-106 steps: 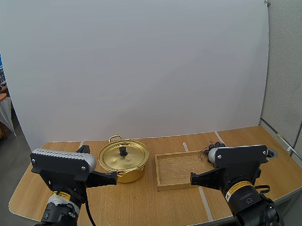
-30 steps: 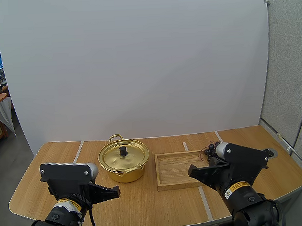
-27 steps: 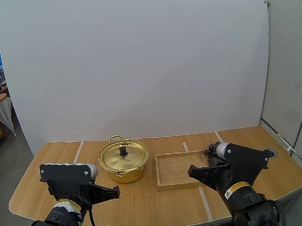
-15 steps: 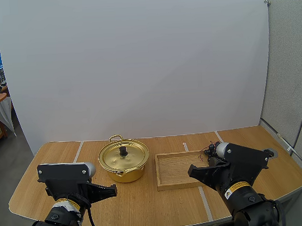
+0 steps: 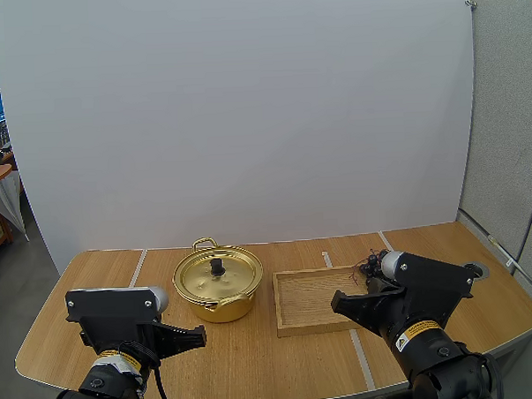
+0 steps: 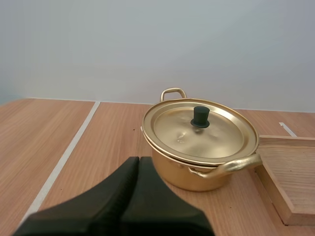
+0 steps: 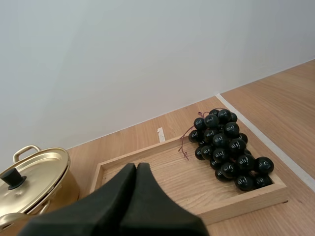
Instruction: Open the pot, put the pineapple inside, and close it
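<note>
Left gripper point(image 6: 138, 160) and right gripper point(image 7: 136, 166) are closed, empty. Lidded pot point(image 6: 199, 147) sits beside the tray point(image 7: 182, 172); lift by its small rigid knob point(image 6: 200, 116). Fruit present: grapes point(image 7: 225, 142) in the tray, probably soft, loose; pinch the stem point(image 7: 184, 143).

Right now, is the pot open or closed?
Closed. The lid sits flat on the pot, covering its whole rim, with the black knob upright in the middle.

Grapes point(image 5: 370, 266) probably half-hidden behind right arm point(image 5: 422, 299).
</note>
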